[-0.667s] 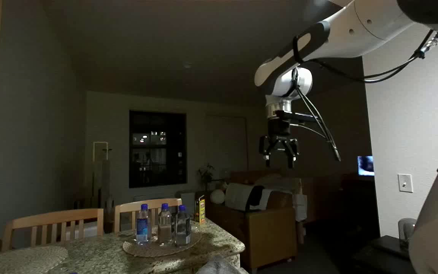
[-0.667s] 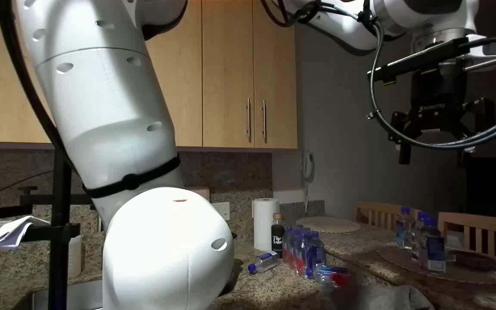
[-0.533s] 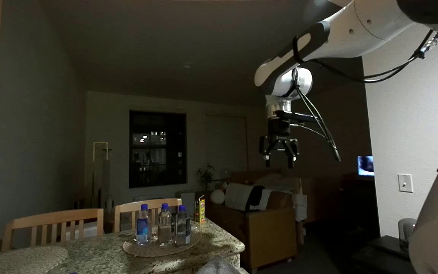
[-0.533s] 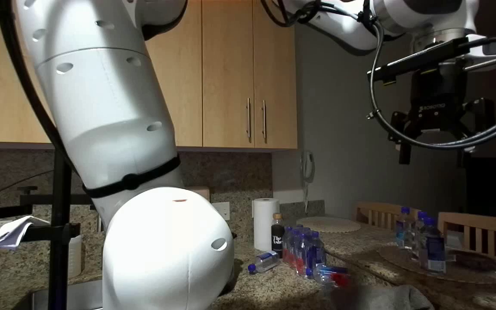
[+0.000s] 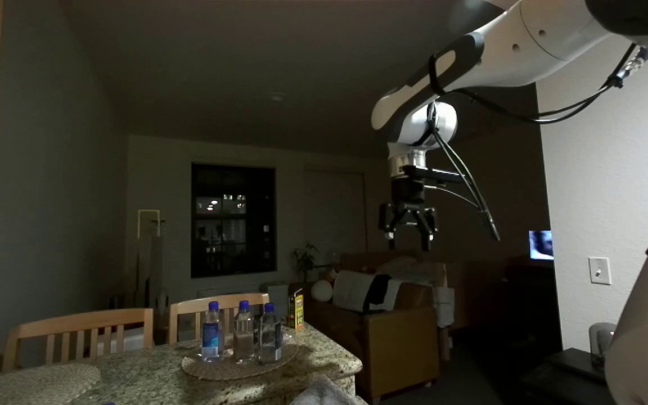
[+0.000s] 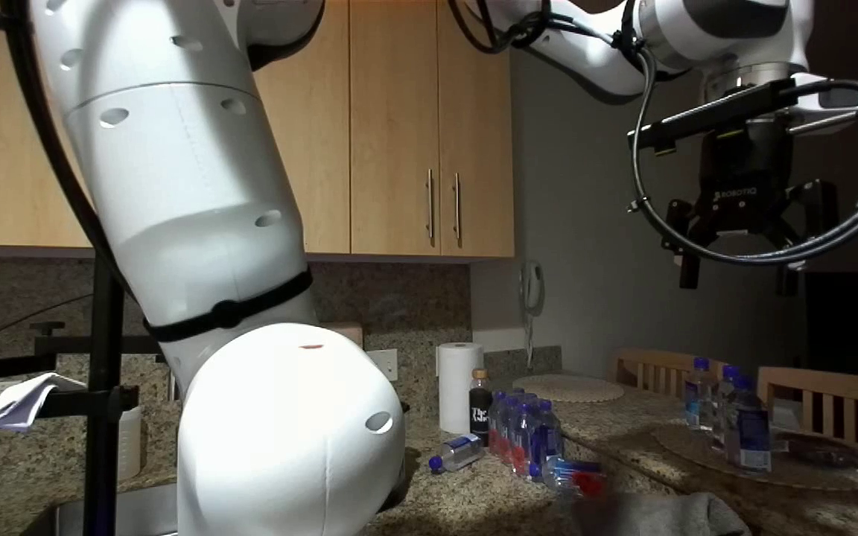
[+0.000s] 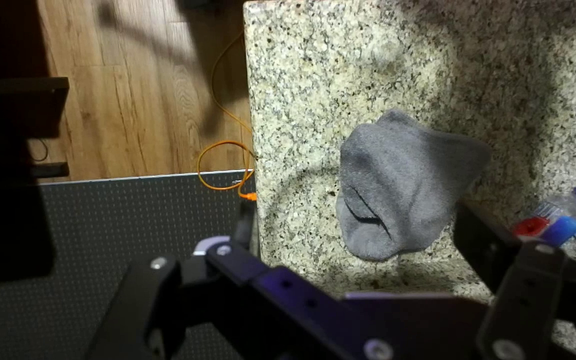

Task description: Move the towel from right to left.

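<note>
One grey towel (image 7: 408, 175) lay crumpled on the tabletop (image 7: 298, 100), with my empty gripper (image 5: 409, 244) well above it.

In an exterior view, my jaws pointed straight down and stood wide apart around nothing, presumably ready to straddle cloth; only the towel's tip showed at its bottom edge, and three bottles (image 5: 243, 337) stood on a woven mat (image 5: 225, 372), not in my way, I judged. In an exterior view, a cluster of upright bottles (image 6: 524, 433) and, nearer the towel, a lying bottle (image 6: 574, 475) with red on it seemed likeliest to be knocked. In the wrist view, the towel lay in from the tabletop's edge, its folds offering me something to pinch, I thought; an orange cable (image 7: 222, 189) looped just beside that edge.
</note>
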